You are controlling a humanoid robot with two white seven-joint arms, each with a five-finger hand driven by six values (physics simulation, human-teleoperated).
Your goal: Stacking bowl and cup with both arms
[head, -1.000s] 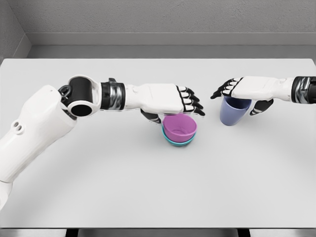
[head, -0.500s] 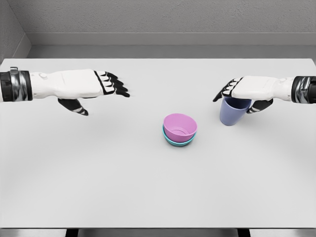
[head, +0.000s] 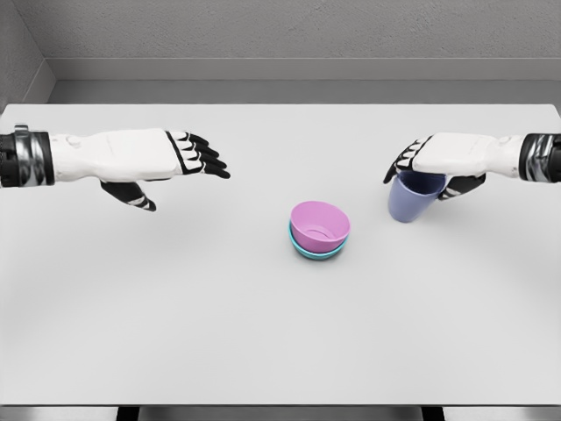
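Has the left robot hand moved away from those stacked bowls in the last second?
Yes. The left robot hand was right over the pink bowl a second ago; now it is far to the bowl's left, open, while the bowl stayed put.

View: one head camera only.
Position: above the tabletop's (head: 280, 333) near edge.
Facing: forward and downward, toward the far wall (head: 298, 31).
Range: moderately close; whole tabletop width visible.

No readable text, label, brand or number anywhere — not on the plain white tabletop (head: 175, 307), nor on the grey back wall (head: 280, 31).
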